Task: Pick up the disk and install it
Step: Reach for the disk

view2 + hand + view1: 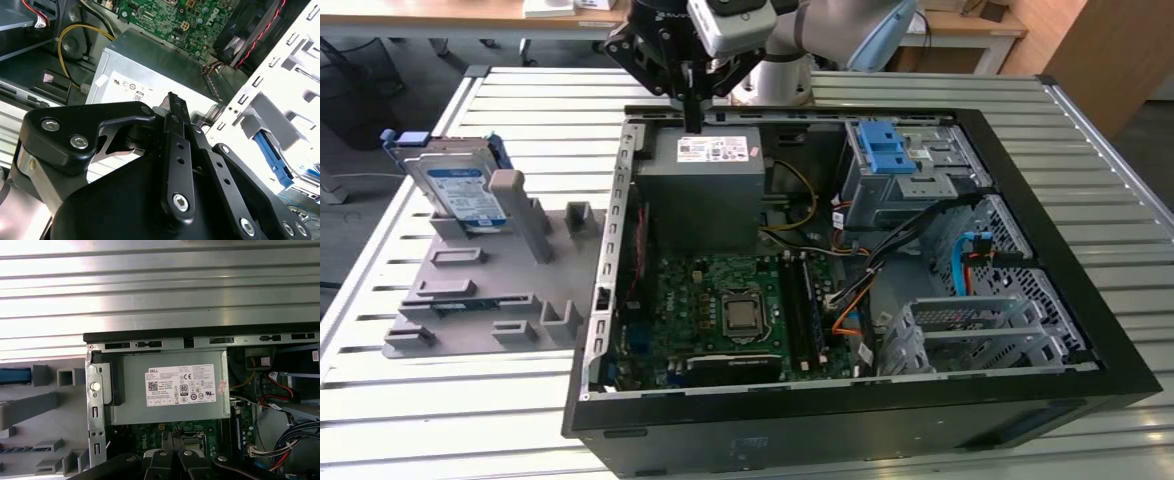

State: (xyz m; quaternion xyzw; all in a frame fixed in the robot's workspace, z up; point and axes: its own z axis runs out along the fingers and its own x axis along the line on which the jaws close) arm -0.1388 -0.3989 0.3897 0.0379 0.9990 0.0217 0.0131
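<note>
One tool [692, 122], pressed together, is hovering over the power supply [707, 190]; the disk [458, 190] is standing at the exterior view's nine o'clock.

arm [781, 60] lowered from above, pincer [692, 122] pointing straight down — fingers [176, 120] pressed together, empty

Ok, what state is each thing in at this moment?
disk, standing upright in the grey fixture, not held
pincer, shut, empty, above the power supply
computer case, lying on its side, side panel off, inside exposed
</note>
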